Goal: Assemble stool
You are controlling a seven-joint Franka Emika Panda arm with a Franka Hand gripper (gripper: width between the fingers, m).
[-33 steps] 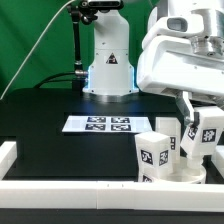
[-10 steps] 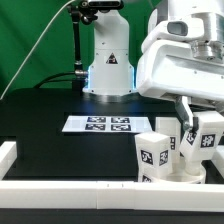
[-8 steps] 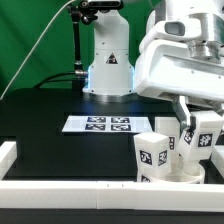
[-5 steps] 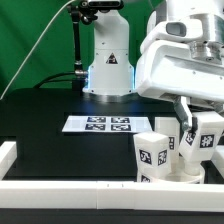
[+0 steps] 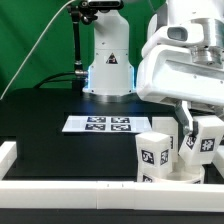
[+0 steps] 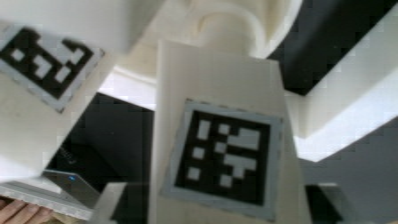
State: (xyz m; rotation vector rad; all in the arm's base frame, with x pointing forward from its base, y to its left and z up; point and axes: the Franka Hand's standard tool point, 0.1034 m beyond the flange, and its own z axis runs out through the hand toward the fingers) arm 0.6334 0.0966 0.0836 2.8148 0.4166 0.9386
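Round white seat (image 5: 190,176) mostly hidden by tagged legs at the exterior view's right, gripper (image 5: 196,135) jaws closed on one tilted leg (image 6: 222,130) above the seat, another leg (image 5: 156,155) in front, marker board (image 5: 101,124) behind, tags unreadable

The exterior view looks from low at the near edge of the black table (image 5: 50,125), facing across it toward the arm's white base (image 5: 108,60) at the far side, with a green backdrop (image 5: 35,40) behind. The marker board (image 5: 98,124) lies mid-table, and a white border rail (image 5: 70,185) runs along the near edge. The arm's wrist housing (image 5: 185,60) looms large at the exterior view's right, close to the lens.

The wrist view sits very close to the parts, filled largely by two tagged legs (image 6: 222,130), blurred by nearness. Both views share the cluster of stool parts at the exterior view's near right, those legs (image 5: 206,140) among them.
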